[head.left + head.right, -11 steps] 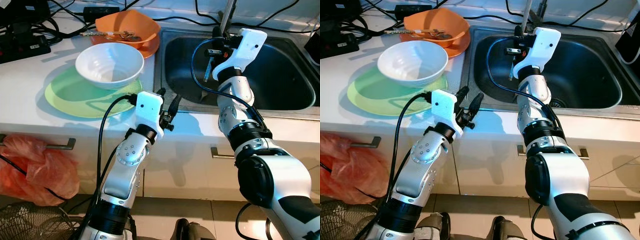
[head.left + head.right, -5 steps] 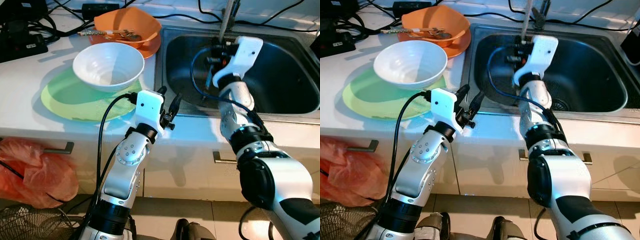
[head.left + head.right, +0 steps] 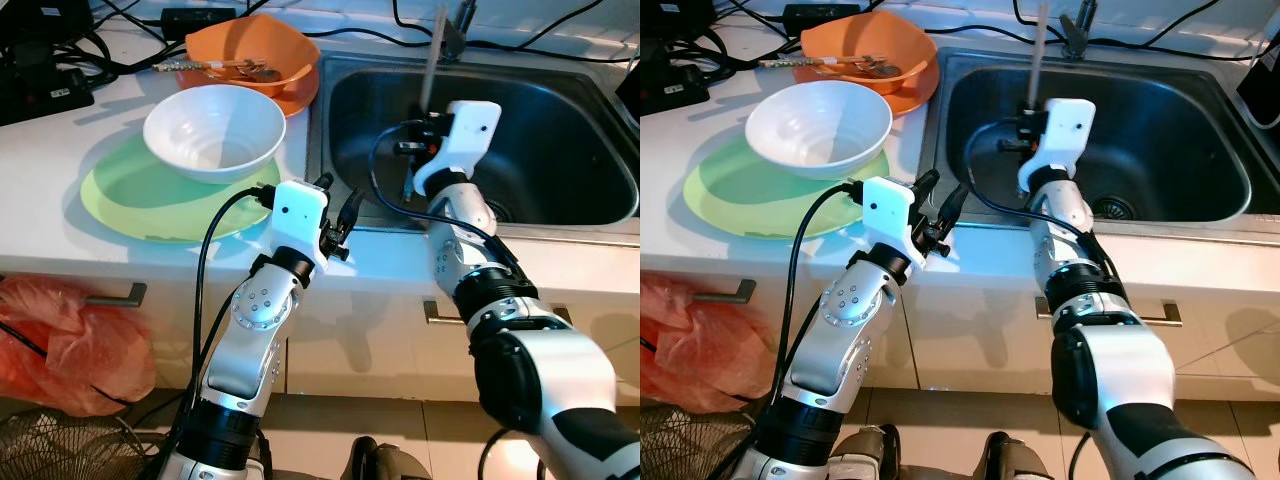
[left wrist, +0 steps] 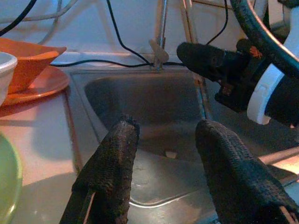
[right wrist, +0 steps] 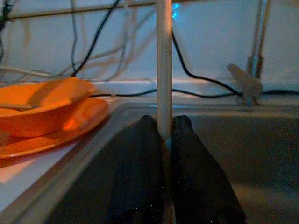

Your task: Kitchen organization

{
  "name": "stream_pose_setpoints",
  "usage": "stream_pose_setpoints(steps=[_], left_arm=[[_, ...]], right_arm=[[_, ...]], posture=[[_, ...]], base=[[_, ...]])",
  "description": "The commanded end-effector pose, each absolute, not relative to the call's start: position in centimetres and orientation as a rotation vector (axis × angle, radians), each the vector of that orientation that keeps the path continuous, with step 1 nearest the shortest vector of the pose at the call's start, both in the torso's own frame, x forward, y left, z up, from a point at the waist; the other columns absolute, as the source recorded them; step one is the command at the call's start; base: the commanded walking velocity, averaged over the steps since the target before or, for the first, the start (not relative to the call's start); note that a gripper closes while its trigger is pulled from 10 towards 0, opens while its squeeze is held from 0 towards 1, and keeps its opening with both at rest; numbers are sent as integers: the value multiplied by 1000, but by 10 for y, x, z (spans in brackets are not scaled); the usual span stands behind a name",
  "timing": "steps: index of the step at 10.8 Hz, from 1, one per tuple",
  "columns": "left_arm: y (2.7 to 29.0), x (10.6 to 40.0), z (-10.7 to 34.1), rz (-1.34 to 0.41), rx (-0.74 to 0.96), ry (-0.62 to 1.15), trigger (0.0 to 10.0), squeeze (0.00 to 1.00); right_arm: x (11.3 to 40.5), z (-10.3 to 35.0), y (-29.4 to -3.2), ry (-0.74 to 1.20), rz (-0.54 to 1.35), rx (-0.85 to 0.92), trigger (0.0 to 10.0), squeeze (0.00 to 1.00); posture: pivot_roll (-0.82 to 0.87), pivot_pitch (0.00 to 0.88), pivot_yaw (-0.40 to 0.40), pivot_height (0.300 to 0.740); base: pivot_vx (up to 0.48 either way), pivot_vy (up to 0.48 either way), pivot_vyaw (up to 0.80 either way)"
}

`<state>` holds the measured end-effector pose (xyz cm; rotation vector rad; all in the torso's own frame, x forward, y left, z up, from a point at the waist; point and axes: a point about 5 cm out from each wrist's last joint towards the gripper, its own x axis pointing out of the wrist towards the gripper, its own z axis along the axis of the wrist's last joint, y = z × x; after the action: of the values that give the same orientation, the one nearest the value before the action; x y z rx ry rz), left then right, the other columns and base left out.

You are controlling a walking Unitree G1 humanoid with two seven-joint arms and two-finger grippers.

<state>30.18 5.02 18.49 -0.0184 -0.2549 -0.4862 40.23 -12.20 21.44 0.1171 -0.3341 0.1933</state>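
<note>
Right end effector point(image 5: 163, 140) clamped on a thin pale stick point(image 5: 164, 65), held upright over the sink point(image 3: 1200, 190), probably to keep it clear of the walls while carried. Left end effector point(image 4: 163, 168) spread wide, empty, at desk point(image 3: 60, 225) edge beside sink. White bowl point(image 3: 214, 130) on green plate point(image 3: 120, 195); orange bowl point(image 3: 255, 55) behind, close by.

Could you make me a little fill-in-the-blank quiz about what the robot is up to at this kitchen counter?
1. The right gripper holds a thin stick upright over the ____.
2. The white bowl sits on a ____ plate.
3. The left gripper hangs at the counter's edge with its fingers ____.
4. The orange bowl sits on an ____ plate.

Missing words: sink; green; open; orange
</note>
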Motion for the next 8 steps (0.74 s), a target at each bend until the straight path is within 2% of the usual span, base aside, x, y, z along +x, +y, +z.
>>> stream_pose_setpoints(steps=[1,2,8], left_arm=[[47,301,179,-499,-11,-223,10000,0],[48,301,179,-494,-10,-224,10000,0],[47,300,179,-498,-6,-222,10000,0]], right_arm=[[400,209,-123,-323,202,101,10000,659],[399,205,-125,-313,193,106,10000,1000],[391,189,-141,-281,107,145,10000,1000]], posture=[[177,187,-51,740],[178,189,-51,740],[167,188,-51,740]], base=[[0,0,0],[0,0,0],[0,0,0]])
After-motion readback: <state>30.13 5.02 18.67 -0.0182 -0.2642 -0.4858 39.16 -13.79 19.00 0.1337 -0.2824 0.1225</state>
